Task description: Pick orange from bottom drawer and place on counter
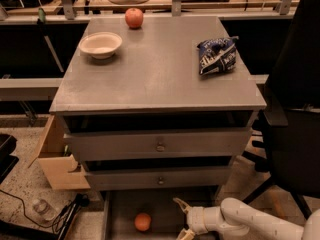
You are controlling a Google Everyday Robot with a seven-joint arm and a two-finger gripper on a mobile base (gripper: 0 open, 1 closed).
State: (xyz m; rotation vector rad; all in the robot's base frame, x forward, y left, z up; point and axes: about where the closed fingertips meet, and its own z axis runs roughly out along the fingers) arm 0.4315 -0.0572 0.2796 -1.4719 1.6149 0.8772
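Note:
The orange [142, 221] rests on the floor of the pulled-out bottom drawer [120, 206], left of centre. My gripper [180, 218] hovers inside the drawer just right of the orange, apart from it, fingers spread open and pointing left with nothing between them. One fingertip [178, 202] shows at the top, the other at the frame's lower edge. The white arm [250, 221] comes in from the lower right. Above, the grey counter [160, 79] tops the cabinet.
On the counter sit a white bowl [100, 44], a reddish apple [134, 17] at the back and a blue snack bag [216, 55]. A black office chair [295, 114] stands right of the cabinet. A cardboard box [57, 156] and cables lie on the left.

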